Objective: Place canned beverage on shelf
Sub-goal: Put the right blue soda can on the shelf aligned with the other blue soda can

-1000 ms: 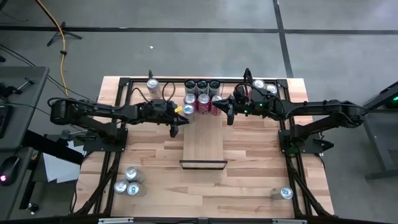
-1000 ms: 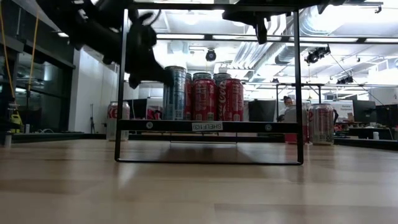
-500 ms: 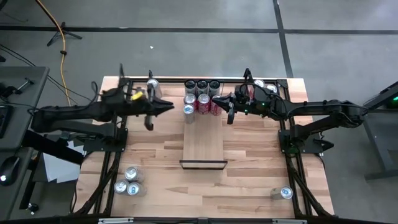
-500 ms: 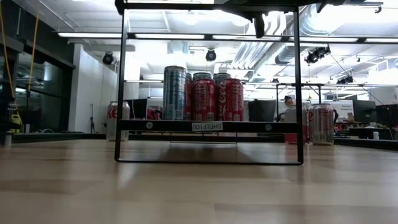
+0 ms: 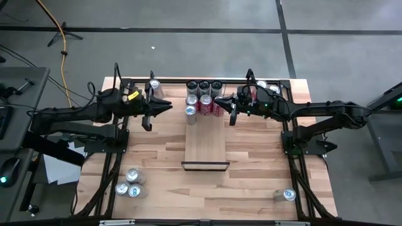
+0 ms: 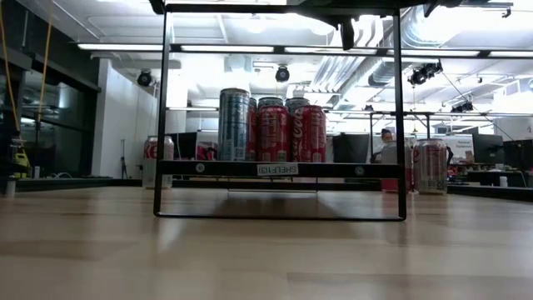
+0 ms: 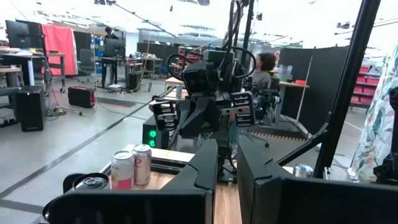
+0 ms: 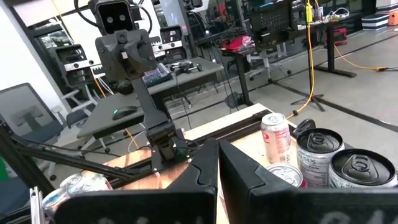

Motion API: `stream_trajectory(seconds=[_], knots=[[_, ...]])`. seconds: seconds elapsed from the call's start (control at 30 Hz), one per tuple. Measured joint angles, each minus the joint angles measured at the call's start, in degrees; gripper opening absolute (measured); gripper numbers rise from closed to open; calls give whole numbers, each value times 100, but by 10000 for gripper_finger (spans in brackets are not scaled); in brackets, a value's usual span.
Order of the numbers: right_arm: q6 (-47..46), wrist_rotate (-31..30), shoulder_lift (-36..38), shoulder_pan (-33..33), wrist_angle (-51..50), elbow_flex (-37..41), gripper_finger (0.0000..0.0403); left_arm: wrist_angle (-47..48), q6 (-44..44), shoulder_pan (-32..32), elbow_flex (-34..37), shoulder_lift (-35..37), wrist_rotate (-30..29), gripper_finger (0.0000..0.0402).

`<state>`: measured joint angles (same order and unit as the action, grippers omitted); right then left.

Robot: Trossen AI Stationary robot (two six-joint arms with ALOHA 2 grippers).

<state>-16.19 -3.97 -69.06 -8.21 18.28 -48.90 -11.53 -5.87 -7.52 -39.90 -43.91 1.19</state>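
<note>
Both claws are clenched on nothing, the left gripper (image 5: 168,107) off to the left of the shelf (image 5: 206,143) and the right gripper (image 5: 218,100) above the cans (image 5: 202,99) at its far end.

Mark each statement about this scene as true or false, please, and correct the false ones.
1. Cans stand on the long pale wooden shelf. True.
2. The left end effector holds a can. False: it is shut on nothing, beside the shelf.
3. Three silver-topped cans sit at the butcher-block tabletop's near left corner. True.
4. The right end effector is wide open. False: it is shut, by the red cans.
5. The shelf's near half is full. False: it is bare.
</note>
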Motion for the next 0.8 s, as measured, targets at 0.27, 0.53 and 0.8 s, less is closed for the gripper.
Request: stream_trajectory(seconds=[0.27, 0.53, 0.8], knots=[[225, -38, 0, 0, 32, 0, 0, -5, 4, -1, 0, -23, -105, 12], [321, -77, 1, 0, -122, -283, 63, 17, 4, 0, 0, -23, -105, 17], [-27, -76, 2, 0, -683, -579, 248, 20, 4, -1, 0, -23, -105, 17]])
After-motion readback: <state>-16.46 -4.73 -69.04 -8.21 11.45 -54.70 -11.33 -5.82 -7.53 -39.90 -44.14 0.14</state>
